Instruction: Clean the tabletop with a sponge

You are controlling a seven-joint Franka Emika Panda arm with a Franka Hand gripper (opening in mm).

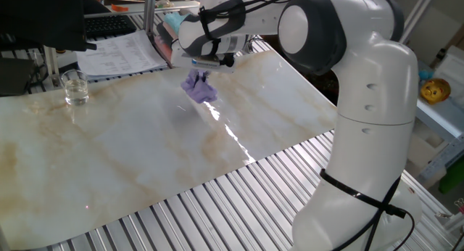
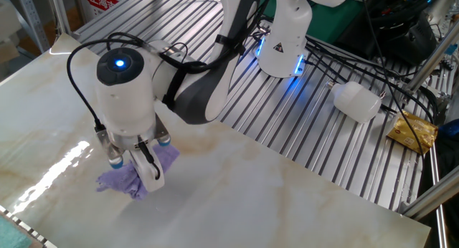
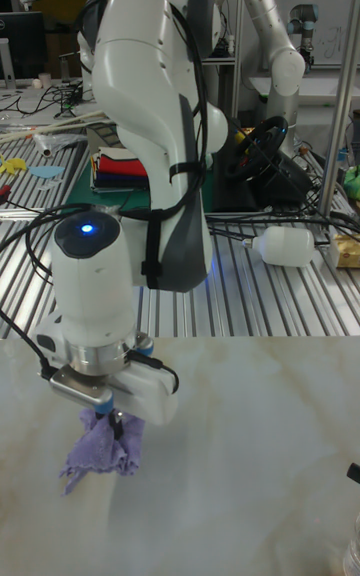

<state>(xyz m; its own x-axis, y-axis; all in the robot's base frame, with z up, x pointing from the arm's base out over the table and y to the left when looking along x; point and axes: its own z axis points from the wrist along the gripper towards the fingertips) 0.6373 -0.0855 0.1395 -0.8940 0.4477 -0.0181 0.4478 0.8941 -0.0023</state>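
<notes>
The sponge [image 1: 200, 88] is a crumpled lavender pad, pinched and held above the marble-look tabletop [image 1: 130, 149] near its far edge. My gripper [image 1: 203, 73] points straight down and is shut on the sponge's top. From the other side, the sponge [image 2: 125, 181] spreads out under the gripper [image 2: 138, 169], with the gripper's white body [image 2: 151, 178] in front of it. The tall view shows the sponge [image 3: 101, 450] hanging in folds below the gripper [image 3: 110, 420] and clear of the tabletop [image 3: 250, 456].
A clear glass [image 1: 75, 88] stands on the tabletop's far left. Papers [image 1: 119, 51] and stacked cloths [image 1: 174, 26] lie just beyond the far edge. Ribbed metal slats [image 1: 239, 200] border the sheet. A white light bulb and a yellow packet [image 2: 414, 130] lie on the slats.
</notes>
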